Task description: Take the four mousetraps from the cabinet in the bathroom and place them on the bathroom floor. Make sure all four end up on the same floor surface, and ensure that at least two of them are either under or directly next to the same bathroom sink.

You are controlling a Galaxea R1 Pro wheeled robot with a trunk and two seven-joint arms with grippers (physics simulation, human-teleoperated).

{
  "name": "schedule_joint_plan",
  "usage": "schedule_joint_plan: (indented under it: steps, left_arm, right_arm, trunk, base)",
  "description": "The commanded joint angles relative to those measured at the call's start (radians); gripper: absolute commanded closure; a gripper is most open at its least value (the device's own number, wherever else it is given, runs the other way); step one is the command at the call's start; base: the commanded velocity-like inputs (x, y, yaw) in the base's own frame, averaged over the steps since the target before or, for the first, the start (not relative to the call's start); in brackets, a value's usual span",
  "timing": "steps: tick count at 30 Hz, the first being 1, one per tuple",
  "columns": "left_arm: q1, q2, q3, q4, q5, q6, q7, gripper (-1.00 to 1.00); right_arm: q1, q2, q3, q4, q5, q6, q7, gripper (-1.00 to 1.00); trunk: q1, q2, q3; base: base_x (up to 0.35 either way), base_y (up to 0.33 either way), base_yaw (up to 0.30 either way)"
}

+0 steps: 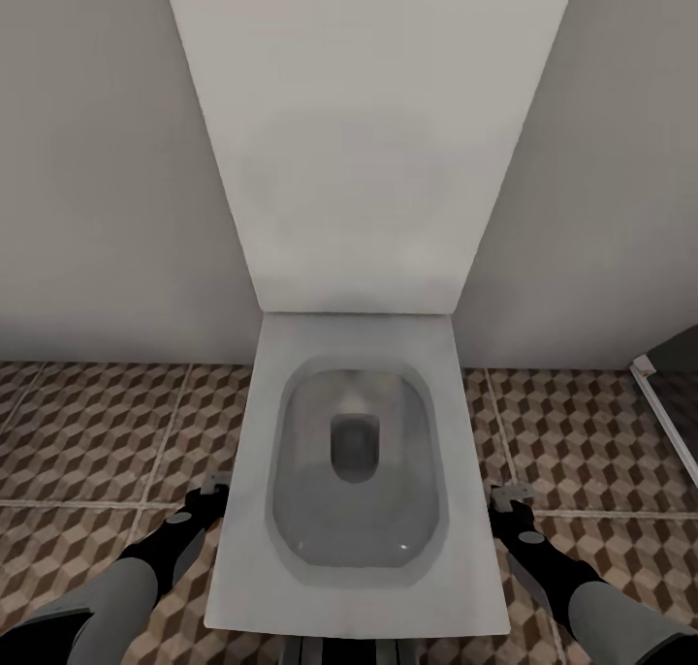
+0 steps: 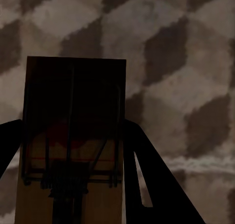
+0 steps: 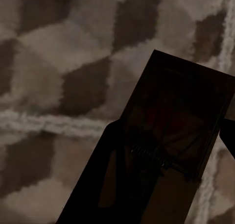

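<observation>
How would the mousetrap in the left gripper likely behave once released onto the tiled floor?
The mousetrap is a flat rectangular board, so it would probably land flat and stay put, not roll. It looks rigid, unlikely to flex between the left gripper fingers. Its thin wire spring parts seem the delicate bit, and the patterned floor looks smooth, so a push might slide it.

A big white toilet (image 1: pixel 359 471) stands right in front of us, between our two arms. It blocks the middle. Behind it a tall white panel (image 1: pixel 364 132) and grey walls (image 1: pixel 107 161) close the far side. We see open patterned floor (image 1: pixel 97 432) on the left and on the right. Far right, a white-edged frame (image 1: pixel 669 403) stands.
</observation>
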Motion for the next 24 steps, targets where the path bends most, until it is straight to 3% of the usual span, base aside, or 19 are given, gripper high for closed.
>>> schedule_joint_plan:
  steps: [1, 14, 24]
  left_arm:
    - [-0.001, 0.000, 0.008, 0.001, -0.014, -0.004, -0.004, 1.00]
    - [-0.001, -0.004, 0.006, 0.002, -0.019, -0.004, -0.004, 1.00]
    - [-0.001, -0.006, 0.007, 0.003, -0.022, 0.000, -0.004, 1.00]
  right_arm:
    - [0.000, -0.001, 0.009, 0.000, -0.010, -0.005, -0.002, 1.00]
    - [0.000, -0.005, 0.009, 0.075, -0.003, -0.089, 0.005, 1.00]
    - [0.000, -0.005, 0.007, 0.117, -0.004, -0.101, 0.020, 1.00]
  trunk:
    - [0.000, 0.000, -0.001]
    - [0.000, 0.000, -0.001]
    - [0.000, 0.000, -0.001]
  base:
    - [0.000, 0.000, 0.000]
    - [0.000, 0.000, 0.000]
    - [0.000, 0.000, 0.000]
